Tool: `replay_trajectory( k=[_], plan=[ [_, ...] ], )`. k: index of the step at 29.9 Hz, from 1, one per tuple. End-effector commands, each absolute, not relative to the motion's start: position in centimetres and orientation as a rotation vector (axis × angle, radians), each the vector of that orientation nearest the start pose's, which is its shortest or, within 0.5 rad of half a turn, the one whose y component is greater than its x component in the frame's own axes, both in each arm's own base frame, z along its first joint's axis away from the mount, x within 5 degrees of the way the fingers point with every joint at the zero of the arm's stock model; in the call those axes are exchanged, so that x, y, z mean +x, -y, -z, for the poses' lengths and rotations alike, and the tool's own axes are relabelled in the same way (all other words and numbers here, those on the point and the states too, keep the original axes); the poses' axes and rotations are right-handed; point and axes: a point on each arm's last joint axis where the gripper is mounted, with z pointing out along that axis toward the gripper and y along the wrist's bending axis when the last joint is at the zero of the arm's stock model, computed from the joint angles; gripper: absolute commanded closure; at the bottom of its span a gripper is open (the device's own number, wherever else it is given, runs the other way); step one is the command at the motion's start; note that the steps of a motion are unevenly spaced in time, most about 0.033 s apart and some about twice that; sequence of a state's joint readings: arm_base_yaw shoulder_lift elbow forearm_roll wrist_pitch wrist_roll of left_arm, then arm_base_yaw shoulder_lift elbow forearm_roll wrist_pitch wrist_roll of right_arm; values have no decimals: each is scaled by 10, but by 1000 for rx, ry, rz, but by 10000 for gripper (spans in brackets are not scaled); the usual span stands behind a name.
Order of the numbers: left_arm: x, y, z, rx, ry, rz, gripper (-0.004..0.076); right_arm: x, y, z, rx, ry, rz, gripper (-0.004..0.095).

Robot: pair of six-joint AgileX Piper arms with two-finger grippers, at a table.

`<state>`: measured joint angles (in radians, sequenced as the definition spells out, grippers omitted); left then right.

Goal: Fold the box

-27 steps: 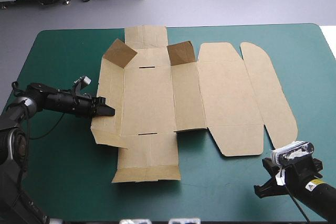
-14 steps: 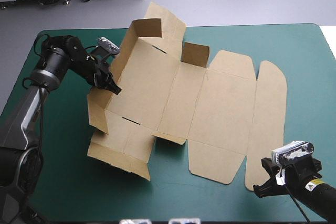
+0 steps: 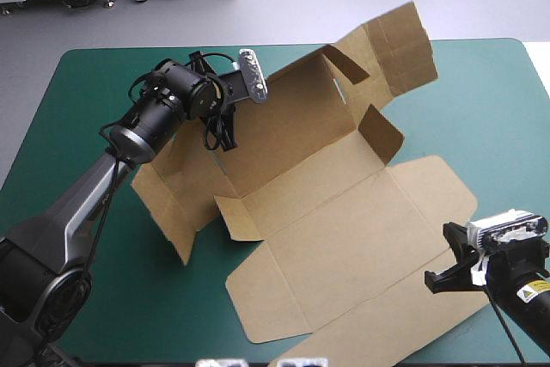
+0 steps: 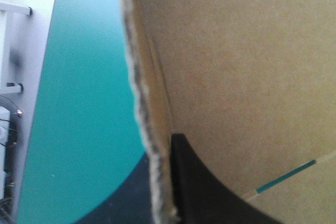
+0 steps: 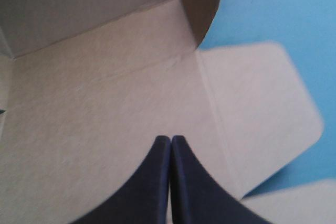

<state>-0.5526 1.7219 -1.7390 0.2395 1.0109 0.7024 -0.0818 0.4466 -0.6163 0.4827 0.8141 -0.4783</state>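
Clamped on board, the jaws of my left gripper (image 4: 160, 145) pinch the edge of an upturned wall of the brown box (image 3: 326, 212) toward the tabletop's far left. That wall stands tilted; the near panels lie flat on the teal-green cover (image 3: 490, 100), reaching toward the near right corner. There my right gripper (image 5: 170, 140) hovers at the board's edge, black fingers (image 5: 152, 182) pressed together, holding nothing.

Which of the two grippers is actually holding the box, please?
The left gripper: it pinches a raised wall of the box; the right gripper is shut on nothing.
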Motion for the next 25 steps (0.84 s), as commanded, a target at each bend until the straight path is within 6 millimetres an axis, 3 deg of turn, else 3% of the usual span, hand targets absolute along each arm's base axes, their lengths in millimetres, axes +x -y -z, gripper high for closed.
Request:
replay_trajectory(
  k=[1, 7, 12, 18, 25],
  plan=[
    [322, 193, -411, 1468, -1770, -441, 732, 81, -19, -349, -195, -1862, -160, 926],
    [311, 198, -409, 1517, -1653, -471, 732, 82, -15, -364, -149, -1776, -115, 926],
    [285, 187, -402, 1566, -1487, -525, 732, 97, -15, -376, -117, -1824, -162, 926],
    [254, 179, -387, 1588, -1245, -601, 732, 130, -14, -398, -132, -1899, -192, 926],
    [253, 179, -371, 1604, -1166, -643, 733, 173, -13, -425, -122, -1917, -234, 926]
  ],
)
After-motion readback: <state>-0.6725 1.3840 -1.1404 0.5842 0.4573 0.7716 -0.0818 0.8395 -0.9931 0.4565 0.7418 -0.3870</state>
